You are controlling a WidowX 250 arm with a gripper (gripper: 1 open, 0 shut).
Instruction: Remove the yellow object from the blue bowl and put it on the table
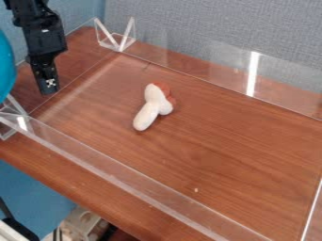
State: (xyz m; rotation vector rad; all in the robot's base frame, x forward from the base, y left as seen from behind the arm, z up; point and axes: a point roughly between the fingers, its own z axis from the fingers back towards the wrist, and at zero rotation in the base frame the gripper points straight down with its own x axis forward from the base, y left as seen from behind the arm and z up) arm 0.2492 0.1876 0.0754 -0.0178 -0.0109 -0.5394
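Near the desk's (233, 165) middle lies a pale yellowish object (152, 107), mushroom-shaped with a wide, lobed head, orange-red along its far right side. It is likely the task's thing, well apart from the blue bowl (6, 61), a sliver at the left edge. It looks light, smooth and stiff, best pinched across its narrow shaft. The gripper (48, 85) hangs by the bowl; I cannot tell whether its fingers are apart.
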